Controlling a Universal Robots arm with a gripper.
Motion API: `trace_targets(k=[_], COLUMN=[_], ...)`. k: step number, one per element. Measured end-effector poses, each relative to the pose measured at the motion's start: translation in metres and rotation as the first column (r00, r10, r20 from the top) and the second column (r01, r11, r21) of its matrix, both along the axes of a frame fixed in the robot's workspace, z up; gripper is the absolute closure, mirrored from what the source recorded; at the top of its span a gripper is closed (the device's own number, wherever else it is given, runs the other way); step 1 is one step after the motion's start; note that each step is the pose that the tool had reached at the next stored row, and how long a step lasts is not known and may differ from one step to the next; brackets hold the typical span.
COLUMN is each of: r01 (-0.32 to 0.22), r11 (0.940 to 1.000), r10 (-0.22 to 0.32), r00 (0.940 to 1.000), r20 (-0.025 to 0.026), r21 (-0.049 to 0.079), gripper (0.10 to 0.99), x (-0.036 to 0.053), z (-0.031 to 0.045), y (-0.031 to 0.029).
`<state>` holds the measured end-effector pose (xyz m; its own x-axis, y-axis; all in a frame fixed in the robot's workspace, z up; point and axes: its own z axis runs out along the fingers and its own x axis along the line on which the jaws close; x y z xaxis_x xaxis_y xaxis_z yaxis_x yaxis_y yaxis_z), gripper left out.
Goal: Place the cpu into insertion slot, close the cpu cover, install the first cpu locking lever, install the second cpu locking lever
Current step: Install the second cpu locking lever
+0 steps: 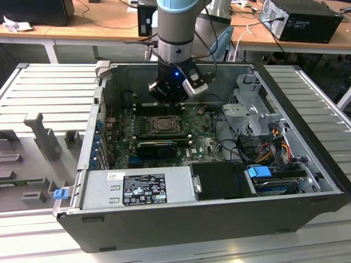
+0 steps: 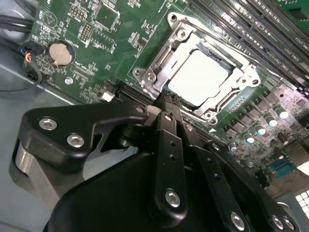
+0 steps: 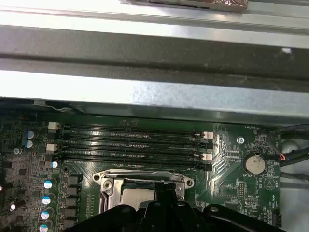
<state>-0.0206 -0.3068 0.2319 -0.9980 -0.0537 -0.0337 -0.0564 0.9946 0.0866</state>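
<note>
Already the cpu (image 2: pixel 203 77) lay seated in the insertion slot (image 1: pixel 164 125), with the cpu cover (image 2: pixel 166 60) down flat around it, just beyond the tips of the claw (image 2: pixel 168 108). The fingers (image 2: pixel 169 140) stood pressed together, narrow and holding nothing. They seemed poised at the socket's near edge, though whether they touched a locking lever I could not tell. A good lever push here would want a low, steady sweep along the frame's side, never across the chip. Beyond the socket ran the memory slots (image 3: pixel 130 142); off to one side sat a coin battery (image 2: pixel 61 53), with cables (image 2: pixel 14 24) past it.
</note>
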Motion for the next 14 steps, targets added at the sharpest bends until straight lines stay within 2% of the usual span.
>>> trace_targets(k=[8, 14], r01=[0.0, 0.0], r11=[1.0, 1.0], r10=[0.0, 0.0], r00=[1.0, 1.0], r20=[-0.0001, 0.0], r21=[0.0, 0.0], gripper=[0.98, 0.98], x=[0.0, 0.0], z=[0.0, 0.0], y=[-0.0127, -0.0178])
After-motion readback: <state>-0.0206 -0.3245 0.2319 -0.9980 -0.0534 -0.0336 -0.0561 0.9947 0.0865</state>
